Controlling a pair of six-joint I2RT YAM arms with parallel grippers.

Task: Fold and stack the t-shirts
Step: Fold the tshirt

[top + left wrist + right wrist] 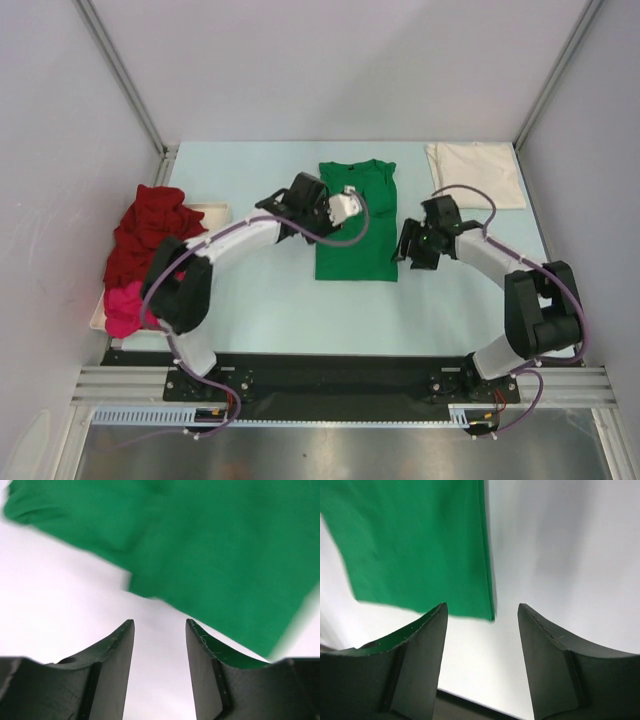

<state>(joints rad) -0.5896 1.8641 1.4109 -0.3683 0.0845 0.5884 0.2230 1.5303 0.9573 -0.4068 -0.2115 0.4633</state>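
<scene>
Green shirt (356, 225): flat, mid-worktop toward far edge | left end effector (159, 622), right end effector (482, 607): both open, empty | I advise gripping both near corners together, folding evenly.

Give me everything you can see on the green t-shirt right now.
The bright green soft cloth t-shirt lies flat mid-table on the pale table, neckline at the far end, no sleeves sticking out, so a narrow rectangle. It looks smooth and matte. The left claw hangs open at its left edge, the right claw open beside its right edge; neither grips it.
</scene>
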